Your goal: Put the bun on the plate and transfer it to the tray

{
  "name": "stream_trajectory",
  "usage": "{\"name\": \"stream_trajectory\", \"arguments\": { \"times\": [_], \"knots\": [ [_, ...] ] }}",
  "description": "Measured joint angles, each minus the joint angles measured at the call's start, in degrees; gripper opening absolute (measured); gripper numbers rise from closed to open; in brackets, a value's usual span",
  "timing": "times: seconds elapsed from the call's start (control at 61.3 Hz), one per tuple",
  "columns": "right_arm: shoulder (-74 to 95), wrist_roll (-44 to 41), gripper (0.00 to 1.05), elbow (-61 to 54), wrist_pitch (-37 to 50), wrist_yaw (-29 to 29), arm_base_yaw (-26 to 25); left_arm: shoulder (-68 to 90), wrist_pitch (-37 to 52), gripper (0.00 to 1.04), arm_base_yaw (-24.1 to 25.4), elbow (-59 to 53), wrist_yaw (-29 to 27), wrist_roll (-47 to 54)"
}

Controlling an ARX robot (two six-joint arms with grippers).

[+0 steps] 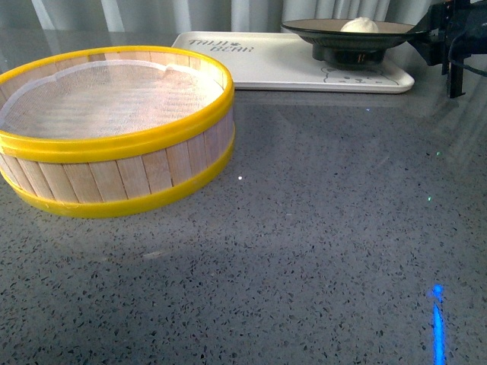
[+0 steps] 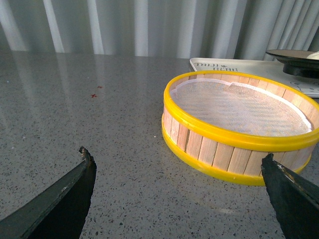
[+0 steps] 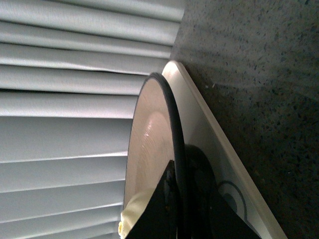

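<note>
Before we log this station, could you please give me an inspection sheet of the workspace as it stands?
Surface: grey speckled countertop, with a blue light streak near the front right.
Job's things: bun sits on the plate; the plate is over the tray at the back, and I cannot tell whether it is resting or just lifted.
Clutter: yellow-rimmed steamer basket, cloth-lined, nothing in it, front left.
Grippers: right gripper fingers pinch the plate's rim; left gripper open, holding nothing.
Cables: nothing seen.
Surroundings: pale pleated curtain behind the countertop.
</note>
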Motion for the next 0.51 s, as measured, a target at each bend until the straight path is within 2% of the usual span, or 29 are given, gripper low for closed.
{"name": "stream_trajectory", "arguments": {
  "times": [0.506],
  "knots": [
    [1.22, -1.73, 0.03, 2.58, -2.99, -0.44, 1.77, 0.0, 0.0, 0.98, 0.0, 0.0, 0.0, -0.02]
  ]
}}
